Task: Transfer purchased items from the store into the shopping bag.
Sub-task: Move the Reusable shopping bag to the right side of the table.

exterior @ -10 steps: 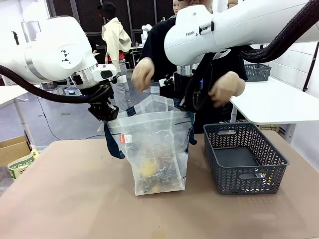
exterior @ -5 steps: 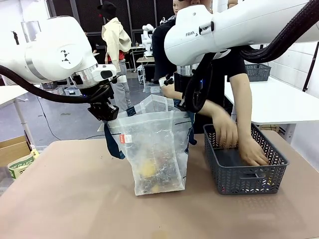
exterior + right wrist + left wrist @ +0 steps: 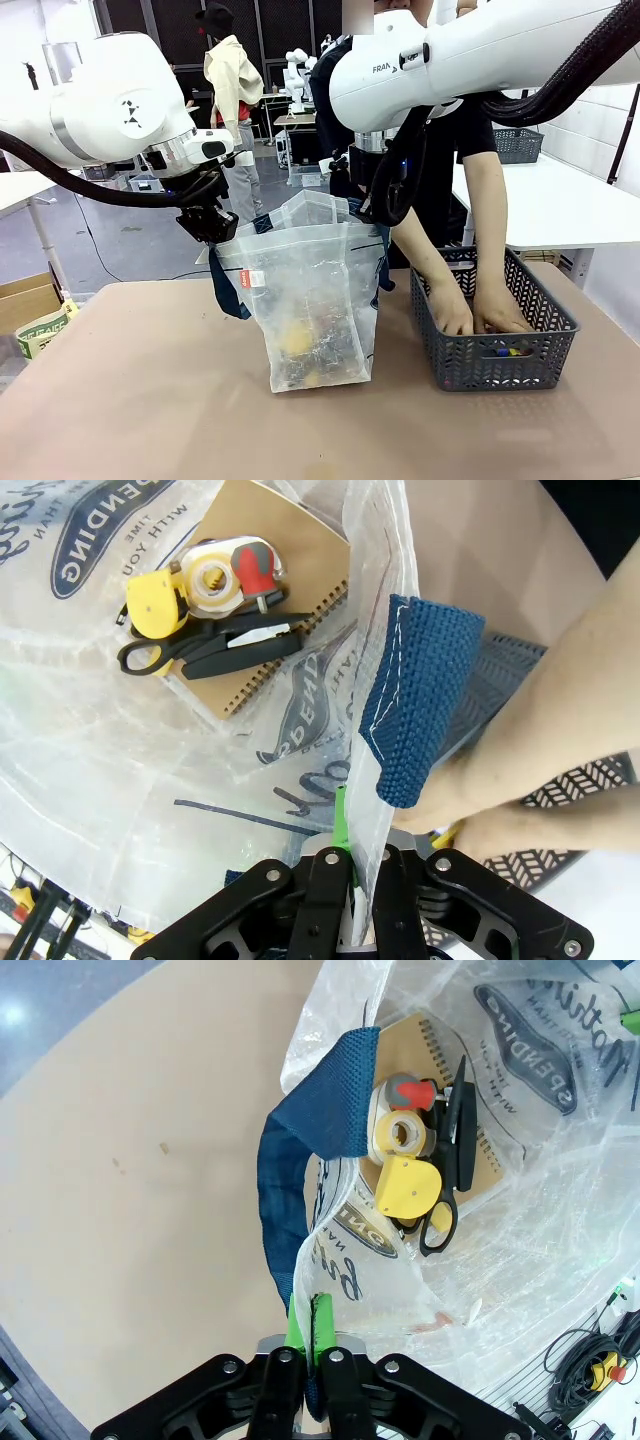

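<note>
Translucent whitish plastic shopping bag (image 3: 315,290), standing mid-tabletop, already holds several purchased items (image 3: 415,1160). The left gripper (image 3: 308,1305) and right gripper (image 3: 352,830) are each clamped on its rim. Since a second ago the person's hands (image 3: 452,318) have dropped into the dark grey slotted plastic basket (image 3: 480,375) by the right edge, where a few items appear to remain.

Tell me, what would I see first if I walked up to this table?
The robot's left hand and right hand each pinch the top edge of a see-through shopping bag, holding it open mid-table. To its right, a person's hands dig in the dark grey basket. Scissors and a notebook lie in the bag.
</note>
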Available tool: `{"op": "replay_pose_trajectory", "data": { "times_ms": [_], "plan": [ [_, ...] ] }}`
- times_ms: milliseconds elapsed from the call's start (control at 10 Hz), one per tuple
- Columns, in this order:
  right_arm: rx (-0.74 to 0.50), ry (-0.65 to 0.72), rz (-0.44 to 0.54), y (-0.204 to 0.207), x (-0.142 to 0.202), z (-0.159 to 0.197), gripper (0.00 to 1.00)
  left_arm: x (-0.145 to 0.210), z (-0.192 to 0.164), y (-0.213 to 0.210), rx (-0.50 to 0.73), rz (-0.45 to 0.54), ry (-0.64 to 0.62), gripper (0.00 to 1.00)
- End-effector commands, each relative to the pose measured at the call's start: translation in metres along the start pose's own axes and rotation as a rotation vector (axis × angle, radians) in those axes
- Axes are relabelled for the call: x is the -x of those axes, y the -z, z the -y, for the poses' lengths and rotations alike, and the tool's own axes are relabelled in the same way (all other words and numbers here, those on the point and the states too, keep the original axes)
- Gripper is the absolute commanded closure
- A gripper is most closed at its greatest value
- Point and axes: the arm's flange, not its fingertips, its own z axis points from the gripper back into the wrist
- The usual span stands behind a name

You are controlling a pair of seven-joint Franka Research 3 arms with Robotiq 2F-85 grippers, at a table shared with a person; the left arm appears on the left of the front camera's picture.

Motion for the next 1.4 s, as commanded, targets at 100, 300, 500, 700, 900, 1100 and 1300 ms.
{"op": "replay_pose_trajectory", "data": {
  "times_ms": [100,300,500,700,900,1100,1300],
  "plan": [
    [0.002,0.004,0.0,-0.0006,0.0011,0.0016,1.0,0.002,-0.002,-0.0002,-0.005,-0.007,-0.011,1.0],
    [0.002,0.004,0.0,-0.0006,0.0011,0.0016,1.0,0.002,-0.002,-0.0002,-0.005,-0.007,-0.011,1.0],
    [0.002,0.004,0.0,-0.0006,0.0011,0.0016,1.0,0.002,-0.002,-0.0002,-0.005,-0.007,-0.011,1.0],
    [0.002,0.004,0.0,-0.0006,0.0011,0.0016,1.0,0.002,-0.002,-0.0002,-0.005,-0.007,-0.011,1.0],
    [0.002,0.004,0.0,-0.0006,0.0011,0.0016,1.0,0.002,-0.002,-0.0002,-0.005,-0.007,-0.011,1.0],
    [0.002,0.004,0.0,-0.0006,0.0011,0.0016,1.0,0.002,-0.002,-0.0002,-0.005,-0.007,-0.011,1.0],
    [0.002,0.004,0.0,-0.0006,0.0011,0.0016,1.0,0.002,-0.002,-0.0002,-0.005,-0.007,-0.011,1.0]
  ]
}}
